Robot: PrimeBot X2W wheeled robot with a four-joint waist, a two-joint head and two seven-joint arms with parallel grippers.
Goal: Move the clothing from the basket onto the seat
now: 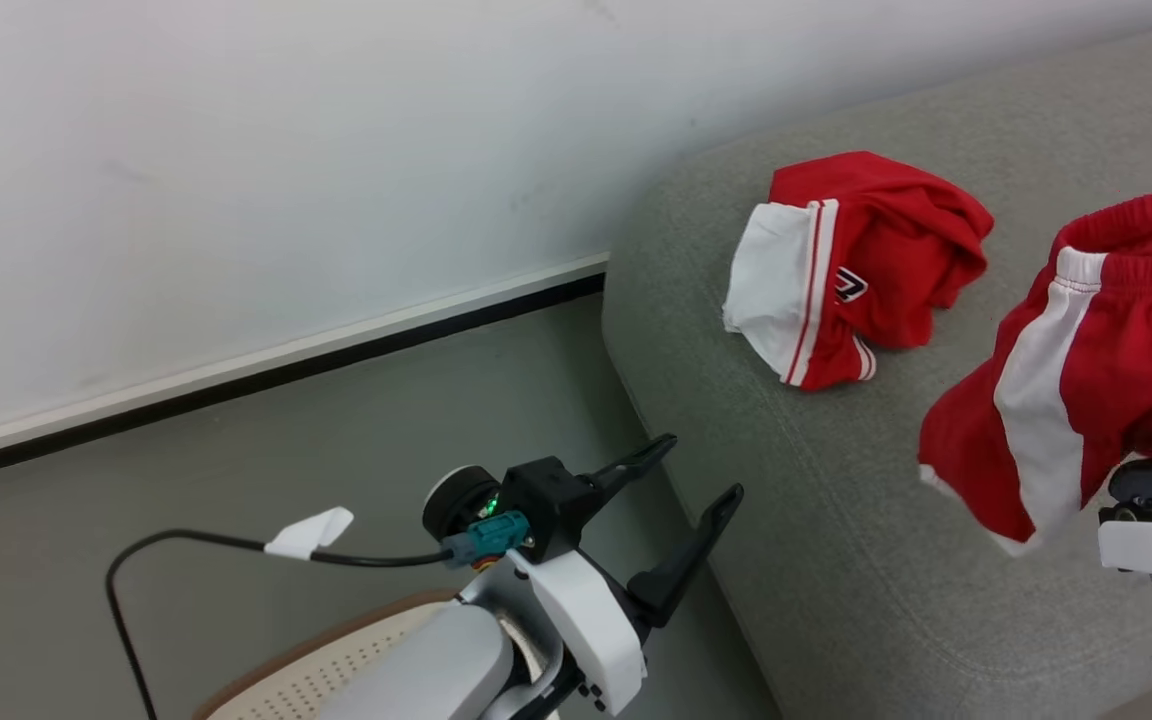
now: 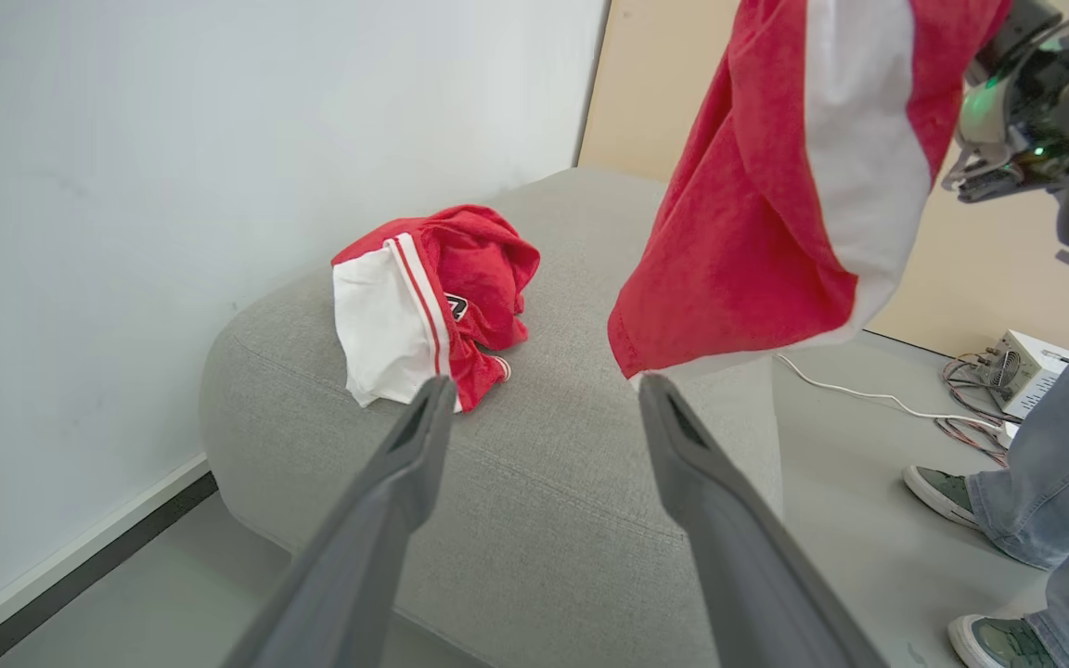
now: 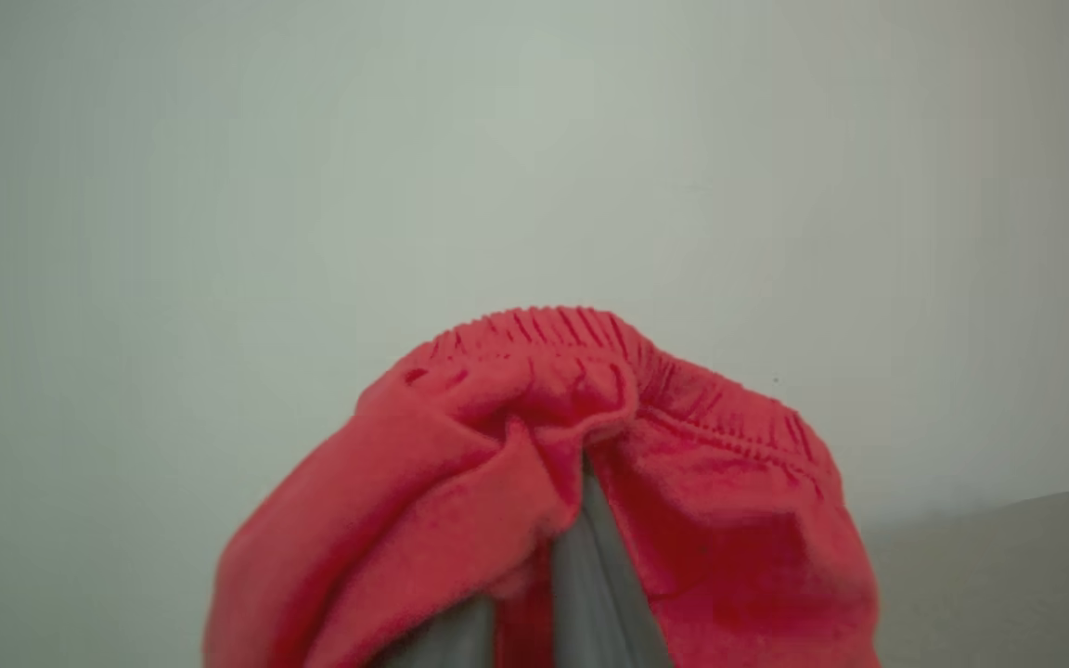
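Observation:
One piece of red-and-white clothing [image 1: 856,270] lies crumpled on the grey seat [image 1: 836,560] near its back corner; the left wrist view shows it [image 2: 423,297] too. A second piece [image 1: 1066,380] hangs in the air over the seat's right part, with my right gripper [image 3: 581,520] shut on its red waistband. The hanging cloth covers most of those fingers. My left gripper [image 1: 702,466] is open and holds nothing, just off the seat's left edge and above the basket [image 1: 316,670]. In its own view, the gripper [image 2: 546,388] points at the seat [image 2: 544,520].
A white wall with a dark baseboard [image 1: 266,370] runs behind the seat. A black cable [image 1: 186,545] loops off my left wrist. A person's legs [image 2: 1045,464] and shoes stand on the floor beyond the seat, near a small box with cables [image 2: 1017,366].

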